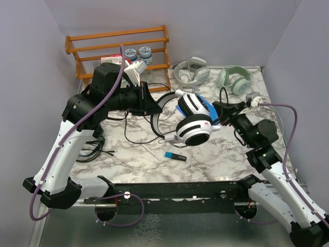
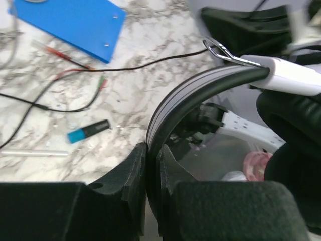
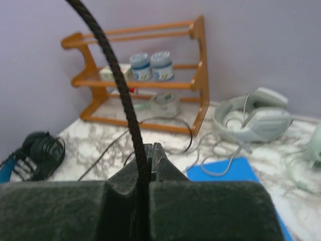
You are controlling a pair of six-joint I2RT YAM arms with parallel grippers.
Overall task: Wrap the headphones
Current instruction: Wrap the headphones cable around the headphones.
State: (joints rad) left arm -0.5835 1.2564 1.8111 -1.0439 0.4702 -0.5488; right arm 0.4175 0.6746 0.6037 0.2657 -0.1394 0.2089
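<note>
The white-and-black headphones [image 1: 195,119] are held above the middle of the marble table [image 1: 221,159]. My left gripper [image 1: 150,101] is shut on their black headband [image 2: 200,90], which arcs up and right out of the jaws in the left wrist view. My right gripper [image 1: 222,110] sits just right of the ear cups, shut on the black braided cable [image 3: 128,100] that rises from between its fingers. More thin black cable [image 1: 134,138] trails over the table below the headband. Two pale pairs lie at the back, one grey-white [image 1: 191,71], one paler green [image 1: 234,78]. A black pair [image 3: 42,150] lies far left.
A wooden rack [image 1: 118,46] with small jars stands at the back left. Under the held headphones lies a blue board [image 2: 75,20]. A blue-and-black marker [image 1: 175,156] and a thin white stick [image 2: 35,152] lie near the front. Grey walls close in both sides.
</note>
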